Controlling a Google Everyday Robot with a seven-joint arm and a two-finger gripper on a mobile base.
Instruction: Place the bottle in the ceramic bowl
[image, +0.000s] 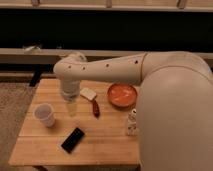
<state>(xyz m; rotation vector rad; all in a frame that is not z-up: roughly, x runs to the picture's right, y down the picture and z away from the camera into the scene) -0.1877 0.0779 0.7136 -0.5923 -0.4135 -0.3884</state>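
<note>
The bottle (132, 122) is small, slim and clear, and stands upright on the wooden table (107, 142) near its right side, just in front of the ceramic bowl. The ceramic bowl (122, 95) is round, shallow and orange-red, sits at the back right of the table and holds nothing that I can see. My gripper (72, 106) hangs down from the wrist over the left-middle of the table, well left of the bottle and the bowl. It holds nothing that I can see.
A translucent white cup (45, 114) stands left of the gripper. A black phone (73, 140) lies near the front edge. A red oblong object (95, 108) and a pale block (88, 93) lie between the gripper and the bowl. My arm spans the table's back.
</note>
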